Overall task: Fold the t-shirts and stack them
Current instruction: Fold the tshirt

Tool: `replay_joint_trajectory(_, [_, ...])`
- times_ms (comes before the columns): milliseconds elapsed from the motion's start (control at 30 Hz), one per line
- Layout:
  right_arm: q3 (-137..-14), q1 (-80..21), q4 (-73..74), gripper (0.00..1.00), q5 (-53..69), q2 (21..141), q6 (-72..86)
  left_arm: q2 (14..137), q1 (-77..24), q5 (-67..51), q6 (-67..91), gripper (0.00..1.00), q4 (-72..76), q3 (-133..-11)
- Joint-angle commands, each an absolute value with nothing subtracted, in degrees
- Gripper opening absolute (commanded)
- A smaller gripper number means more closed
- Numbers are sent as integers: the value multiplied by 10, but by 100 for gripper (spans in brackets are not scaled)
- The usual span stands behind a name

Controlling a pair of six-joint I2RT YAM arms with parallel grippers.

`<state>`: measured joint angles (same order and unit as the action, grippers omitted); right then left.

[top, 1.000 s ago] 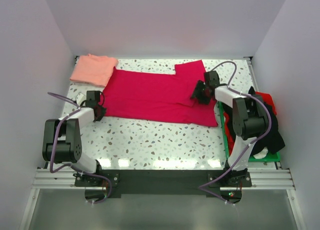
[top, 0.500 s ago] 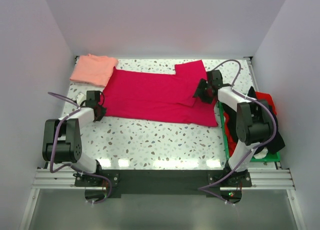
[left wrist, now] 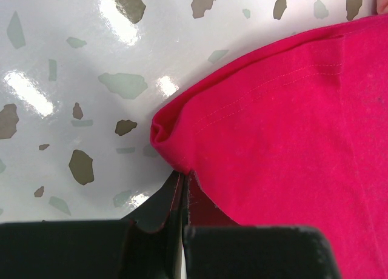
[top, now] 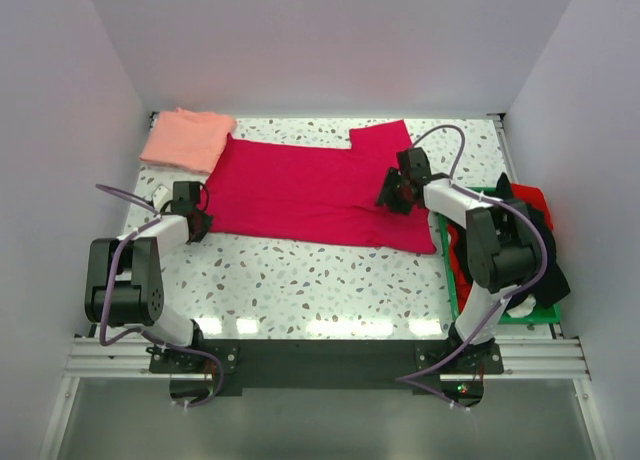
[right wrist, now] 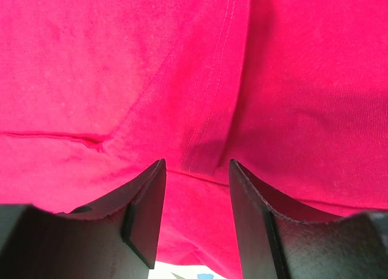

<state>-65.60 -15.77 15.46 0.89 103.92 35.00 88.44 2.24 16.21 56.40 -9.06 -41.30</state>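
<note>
Top external view, and the red t-shirt (top: 300, 190) is laid out flat across the middle of the table (top: 330, 280). It is soft matte knit, stretched long from left to right, with one short sleeve (top: 380, 140) poking toward the far edge. Its near-left corner is mine. My left gripper (left wrist: 183, 197) is clamped tight on that corner, and the wrist view shows the black fingers pressed together with a small bunched lip of red cloth nipped between them. A double row of stitching runs along the hem just above.

Over at the right end, my right gripper (right wrist: 195, 188) hangs low over the shirt with its jaws apart and nothing caught in them. The two dark fingers (right wrist: 145, 206) stand on either side of a stitched seam, and a shallow crease runs off to the left.

The pink t-shirt (top: 185, 140) sits in the far-left corner as a soft, roughly square wad. Its near-right edge touches the red one.

Underneath it all the tabletop is glossy white speckled with grey-brown chips, throwing bright glare.

Along the right edge stands the green tray (top: 452, 280), thin-walled plastic, with a heap of dark clothes (top: 535, 255) piled in it. A red piece shows at the far end of the heap, and some of the dark cloth spills over the tray's right side.
</note>
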Motion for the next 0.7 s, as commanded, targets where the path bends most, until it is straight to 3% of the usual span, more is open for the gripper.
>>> replay_joint_trajectory(0, [-659, -162, 135, 48, -5, 1050, 359, 883, 27, 160, 556, 0, -77, -413])
replay_joint_trajectory(133, [-664, -163, 134, 38, -4, 1060, 363, 882, 27, 160, 556, 0, -78, -413])
replay_joint_trajectory(400, [-678, -163, 140, 33, -4, 1070, 363, 884, 27, 160, 557, 0, -76, -413])
replay_joint_trajectory(667, [-721, -163, 158, 7, -1, 1079, 363, 887, 27, 160, 558, 0, -75, -412])
